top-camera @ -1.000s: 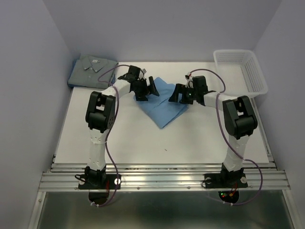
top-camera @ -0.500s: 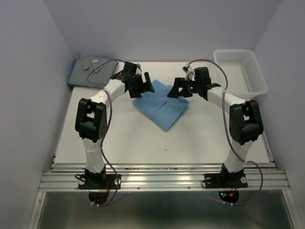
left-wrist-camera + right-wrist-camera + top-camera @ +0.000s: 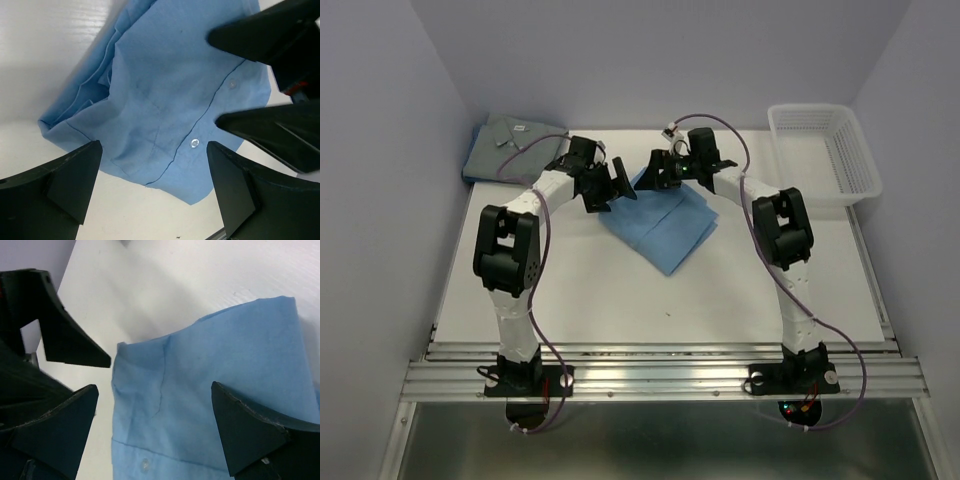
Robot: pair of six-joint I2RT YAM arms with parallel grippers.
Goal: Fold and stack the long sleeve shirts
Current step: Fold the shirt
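Two robot arms reach across a white surface [image 3: 600, 290] toward a folded sky-blue shirt [image 3: 665, 225]. The left gripper [image 3: 618, 186] and the right gripper [image 3: 656, 171] face each other over the cloth's far corner, each with its jaws spread wide and gripping nothing. The shirt lies flat on the surface, directly beneath and between the two grippers. Its layers are bunched in loose folds along the edge under the left gripper, and a small white button [image 3: 194, 143] sits on a stitched seam just below that gripper's fingers. Whether any fingertip brushes the fabric cannot be told from the wrist views. A grey-blue shirt [image 3: 510, 148], folded with its collar up, lies well apart to the left of the left gripper at the surface's far corner. A white mesh basket [image 3: 825, 150] rests well to the right of the right gripper.
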